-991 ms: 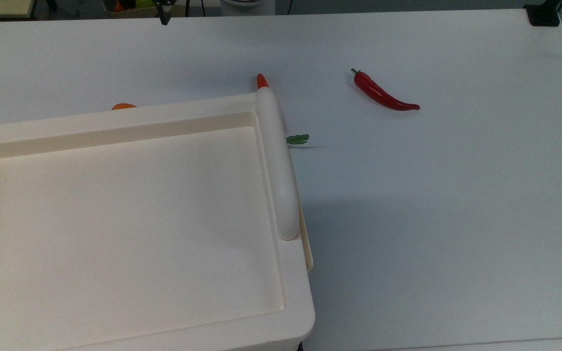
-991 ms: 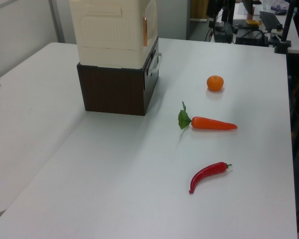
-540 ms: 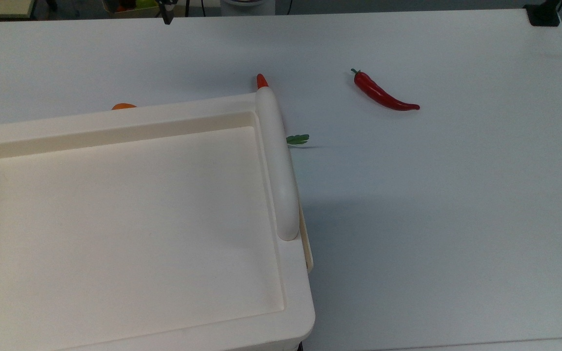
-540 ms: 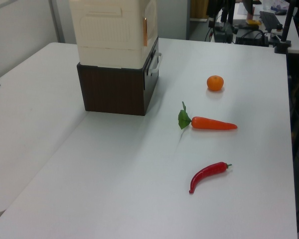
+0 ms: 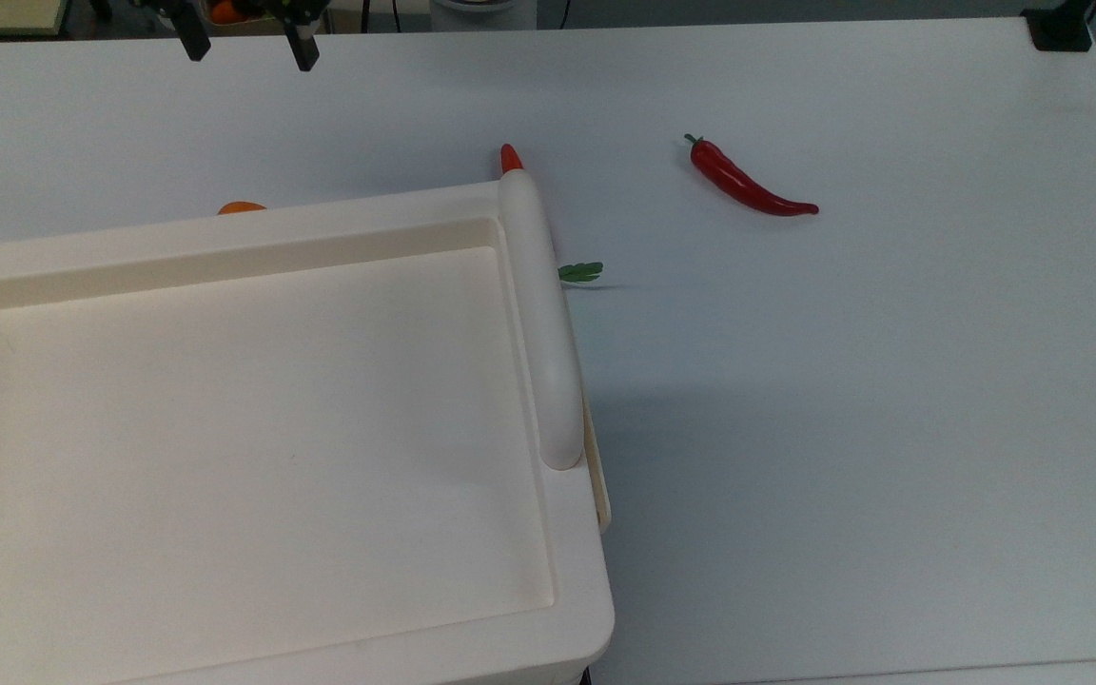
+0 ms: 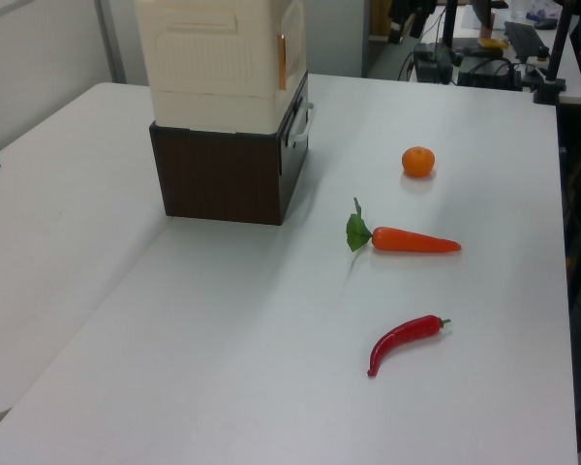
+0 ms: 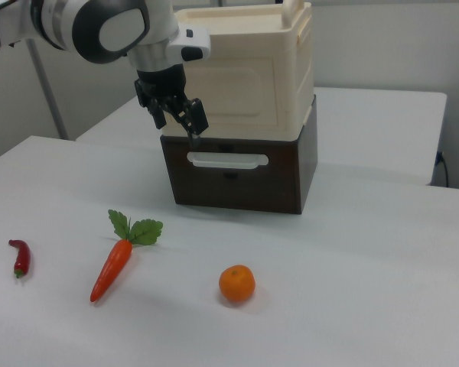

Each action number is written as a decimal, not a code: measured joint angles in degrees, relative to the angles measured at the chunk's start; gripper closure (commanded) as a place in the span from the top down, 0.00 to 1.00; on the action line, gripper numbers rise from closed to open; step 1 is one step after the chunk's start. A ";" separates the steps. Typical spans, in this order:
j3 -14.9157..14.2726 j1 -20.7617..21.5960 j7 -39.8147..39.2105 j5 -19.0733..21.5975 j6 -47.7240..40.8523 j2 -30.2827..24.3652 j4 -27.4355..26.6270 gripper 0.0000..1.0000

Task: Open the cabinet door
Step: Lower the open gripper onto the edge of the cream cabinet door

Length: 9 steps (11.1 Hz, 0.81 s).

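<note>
Gripper (image 7: 177, 122) fingers spread, holding nothing, hovering high and well out in front of the cabinet door (image 7: 231, 95); door sits flush on the front of the cabinet (image 7: 291, 69), above dark drawer base (image 7: 237, 180); carrot (image 7: 115, 264) well apart.

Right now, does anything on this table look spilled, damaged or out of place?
Nothing stands out. The cabinet sits squarely on its dark base; carrot, orange and chili lie intact.

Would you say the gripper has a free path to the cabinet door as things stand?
Probably yes. In the right view the open gripper hangs in front of the cabinet door with nothing between them; the carrot and orange lie lower down on the table.
</note>
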 measured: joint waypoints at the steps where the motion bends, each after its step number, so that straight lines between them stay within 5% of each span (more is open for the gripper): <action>1: 0.39 0.29 -0.29 0.10 0.92 0.47 -0.01 1.00; 6: 1.59 8.16 -0.62 0.16 22.34 5.47 -0.33 0.99; 7: 1.62 9.31 -0.62 0.15 26.13 6.20 -0.31 0.94; 9: 1.65 12.05 -0.62 0.02 30.53 6.89 -0.29 0.64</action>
